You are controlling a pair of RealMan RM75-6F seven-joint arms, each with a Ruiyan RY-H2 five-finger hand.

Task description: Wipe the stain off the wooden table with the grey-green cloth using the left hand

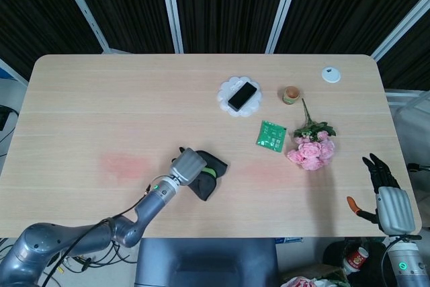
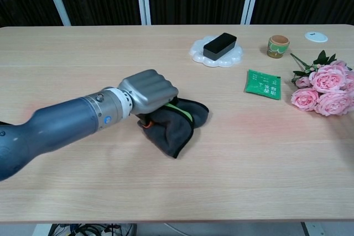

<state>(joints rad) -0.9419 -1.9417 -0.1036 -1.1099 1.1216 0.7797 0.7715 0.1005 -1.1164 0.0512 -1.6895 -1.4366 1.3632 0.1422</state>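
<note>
The dark grey-green cloth (image 1: 207, 177) (image 2: 174, 126) lies bunched on the wooden table (image 1: 101, 92) near its front edge. My left hand (image 1: 185, 166) (image 2: 147, 94) grips the cloth from above, fingers curled over its left part. A faint pink stain (image 1: 269, 171) (image 2: 260, 119) shows to the right of the cloth, and another faint pink stain (image 1: 124, 163) lies to the left of it. My right hand (image 1: 384, 183) hangs off the table's right front corner, fingers spread, holding nothing.
A black block on a white scalloped dish (image 1: 240, 96) (image 2: 217, 51), a small cup (image 1: 291, 95) (image 2: 278, 46), a green packet (image 1: 271, 134) (image 2: 263, 83), pink roses (image 1: 311, 147) (image 2: 326, 88) and a white disc (image 1: 330, 74) (image 2: 315, 37) occupy the right half.
</note>
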